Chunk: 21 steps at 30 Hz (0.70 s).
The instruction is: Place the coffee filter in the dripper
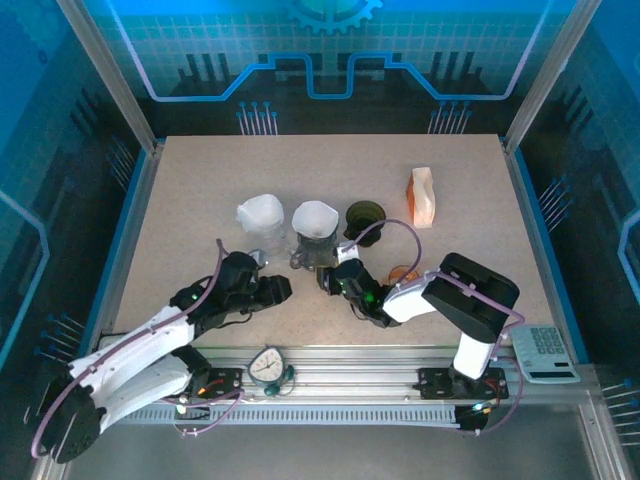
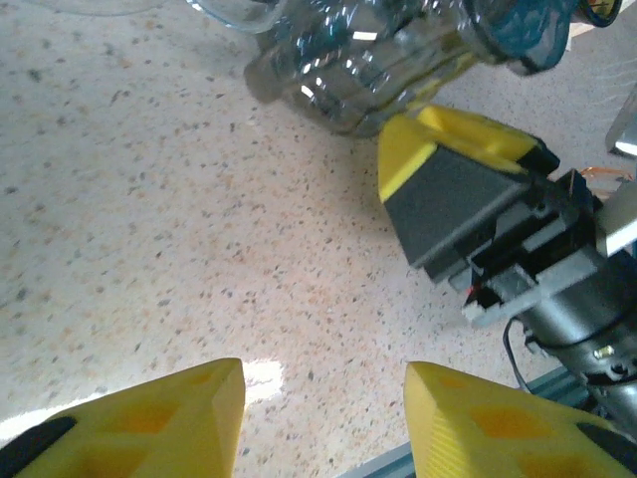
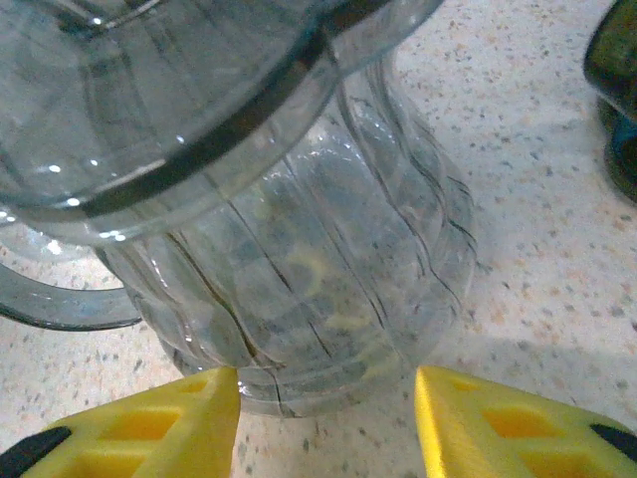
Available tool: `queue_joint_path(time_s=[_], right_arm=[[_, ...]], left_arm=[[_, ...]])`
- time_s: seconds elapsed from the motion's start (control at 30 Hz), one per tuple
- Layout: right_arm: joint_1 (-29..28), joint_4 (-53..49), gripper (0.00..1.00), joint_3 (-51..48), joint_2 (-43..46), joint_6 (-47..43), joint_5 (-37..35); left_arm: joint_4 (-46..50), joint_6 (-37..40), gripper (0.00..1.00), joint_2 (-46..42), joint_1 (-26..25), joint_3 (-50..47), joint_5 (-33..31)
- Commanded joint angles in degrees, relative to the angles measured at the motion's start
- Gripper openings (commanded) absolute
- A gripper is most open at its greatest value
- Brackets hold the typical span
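Note:
A white paper filter (image 1: 315,217) sits as an open cone in the dripper on a ribbed glass carafe (image 1: 311,254) at mid-table. A second white cone (image 1: 260,213) stands just left of it on a clear base. My right gripper (image 1: 328,277) is open at the carafe's near side. In the right wrist view its yellow fingers (image 3: 199,418) flank the carafe base (image 3: 309,299), under the clear dripper rim (image 3: 169,119). My left gripper (image 1: 278,290) is open and holds nothing, low over bare table (image 2: 323,378); ahead of it are the carafe (image 2: 368,60) and the right gripper's finger (image 2: 453,184).
A dark green cup (image 1: 365,217) stands right of the carafe, with an orange and white packet (image 1: 424,195) beyond it. A round timer (image 1: 268,365) lies on the front rail and a white keypad device (image 1: 545,352) at the right front corner.

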<state>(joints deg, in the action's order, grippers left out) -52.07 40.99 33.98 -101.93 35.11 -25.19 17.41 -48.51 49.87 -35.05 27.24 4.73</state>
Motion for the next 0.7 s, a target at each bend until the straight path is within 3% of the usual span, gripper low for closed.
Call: queue_joint_path(time_s=[0.0, 0.3, 0.47, 0.67], right_arm=[[1.5, 1.4, 0.51, 2.9, -1.6, -0.2, 0.1], [-0.1, -3.3, 0.59, 0.5, 3.9, 1.4, 0.6], [-3.3, -12.0, 0.63, -0.3, 10.8, 2.7, 0.5], [-6.3, -31.3, 0.66, 1.6, 22.7, 3.7, -0.3]], left_arm=[[6.6, -1.5, 0.50, -3.5, -0.3, -1.1, -2.0], [9.8, -2.0, 0.58, -7.5, -0.2, -0.7, -2.8], [9.4, -1.6, 0.64, -7.6, -0.2, -0.3, -2.8], [9.3, -0.6, 0.87, -8.2, -0.1, 1.0, -3.1]])
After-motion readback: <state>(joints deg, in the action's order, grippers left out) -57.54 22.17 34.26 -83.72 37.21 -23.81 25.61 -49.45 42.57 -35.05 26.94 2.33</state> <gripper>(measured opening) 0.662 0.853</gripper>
